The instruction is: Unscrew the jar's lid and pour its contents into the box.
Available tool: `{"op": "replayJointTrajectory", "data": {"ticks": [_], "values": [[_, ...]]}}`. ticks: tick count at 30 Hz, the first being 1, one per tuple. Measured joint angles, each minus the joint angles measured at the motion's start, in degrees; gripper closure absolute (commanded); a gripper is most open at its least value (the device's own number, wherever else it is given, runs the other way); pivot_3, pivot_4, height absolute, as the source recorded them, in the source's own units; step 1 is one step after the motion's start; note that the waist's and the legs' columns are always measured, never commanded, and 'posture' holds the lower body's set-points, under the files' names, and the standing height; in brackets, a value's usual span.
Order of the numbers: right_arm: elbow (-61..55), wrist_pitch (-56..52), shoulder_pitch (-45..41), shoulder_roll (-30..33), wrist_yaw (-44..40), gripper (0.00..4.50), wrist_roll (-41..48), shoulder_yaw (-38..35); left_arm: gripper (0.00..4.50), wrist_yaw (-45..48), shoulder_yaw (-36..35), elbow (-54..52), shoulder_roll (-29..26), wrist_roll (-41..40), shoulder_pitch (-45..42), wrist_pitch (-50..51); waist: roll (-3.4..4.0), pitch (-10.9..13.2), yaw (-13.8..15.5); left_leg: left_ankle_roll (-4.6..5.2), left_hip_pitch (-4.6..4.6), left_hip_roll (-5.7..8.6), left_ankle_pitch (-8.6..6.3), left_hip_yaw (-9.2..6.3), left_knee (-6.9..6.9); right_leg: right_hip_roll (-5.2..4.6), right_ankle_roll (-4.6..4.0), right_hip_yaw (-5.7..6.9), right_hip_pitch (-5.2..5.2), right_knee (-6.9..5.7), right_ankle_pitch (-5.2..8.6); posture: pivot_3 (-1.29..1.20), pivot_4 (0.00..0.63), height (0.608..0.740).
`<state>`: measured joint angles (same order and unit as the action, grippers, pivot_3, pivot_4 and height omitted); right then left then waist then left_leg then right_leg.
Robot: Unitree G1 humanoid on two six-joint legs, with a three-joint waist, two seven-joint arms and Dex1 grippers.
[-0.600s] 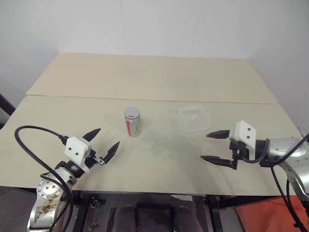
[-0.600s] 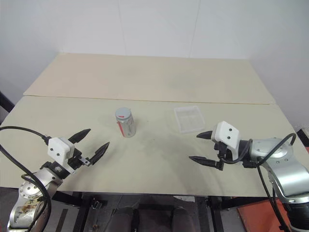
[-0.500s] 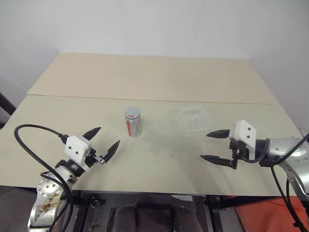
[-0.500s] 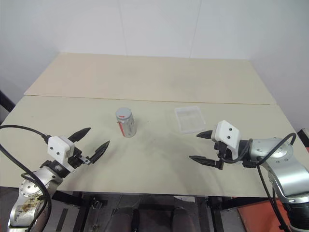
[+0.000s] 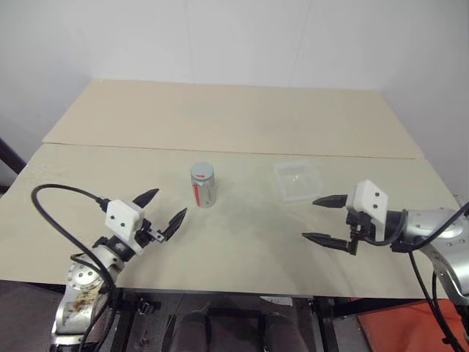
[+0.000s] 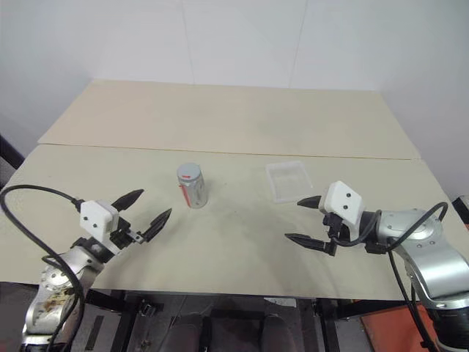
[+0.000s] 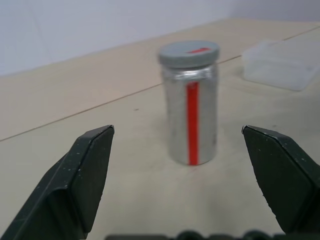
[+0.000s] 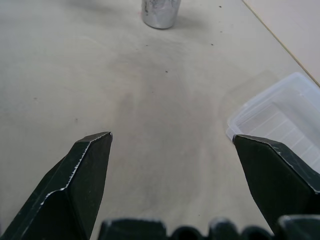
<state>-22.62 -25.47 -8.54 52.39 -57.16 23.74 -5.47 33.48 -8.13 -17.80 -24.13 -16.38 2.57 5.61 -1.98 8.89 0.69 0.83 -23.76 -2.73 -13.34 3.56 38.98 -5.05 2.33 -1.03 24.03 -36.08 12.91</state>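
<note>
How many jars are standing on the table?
1. The jar stands upright near the table's middle, lid on, left of the box. Nothing seems to hide another.

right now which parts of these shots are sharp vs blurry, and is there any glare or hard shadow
Left wrist view: the jar with its lid is somewhat blurred, the box behind it soft, the near fingers sharp. Right wrist view: the table is crisp, the fingers sharp-edged. Eye views: even, diffuse light, a faint shadow beside the jar, no strong glare on the box.
</note>
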Motion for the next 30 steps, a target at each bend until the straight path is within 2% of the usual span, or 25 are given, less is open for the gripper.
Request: {"op": "replayJointTrajectory", "data": {"ticks": [6, 16, 30], "values": [[-0.69, -0.56, -0.02, -0.71, 1.69, 0.0, 0.04, 0.0, 0.04, -4.75, 3.76, 4.59, 4.61, 5.14, -3.09, -2.27, 0.0, 0.0, -0.12, 0.0, 0.0, 0.0, 0.0, -0.02, 0.0, 0.01, 0.0, 0.0, 0.0, 0.0, -0.01, 0.0, 0.15, 0.74], [-1.63, -1.01, -0.07, -1.25, 3.52, 0.0, 0.05, 0.0, 0.04, -10.81, 6.04, 11.48, 11.1, 9.14, -5.95, -6.84, 0.0, 0.0, 0.01, 0.0, -0.01, 0.03, 0.0, -0.05, 0.01, -0.01, 0.03, 0.0, -0.02, 0.0, -0.02, 0.0, 0.15, 0.74], [-1.62, -1.02, -0.67, -1.34, 4.77, 0.0, 0.06, -0.01, 0.04, -13.53, 7.82, 22.67, 15.36, 10.45, -11.48, -15.44, 0.0, 0.0, -0.01, 0.0, -0.01, 0.05, 0.0, -0.06, 0.01, -0.01, 0.05, 0.0, -0.03, 0.0, -0.04, 0.0, 0.15, 0.74]]}}
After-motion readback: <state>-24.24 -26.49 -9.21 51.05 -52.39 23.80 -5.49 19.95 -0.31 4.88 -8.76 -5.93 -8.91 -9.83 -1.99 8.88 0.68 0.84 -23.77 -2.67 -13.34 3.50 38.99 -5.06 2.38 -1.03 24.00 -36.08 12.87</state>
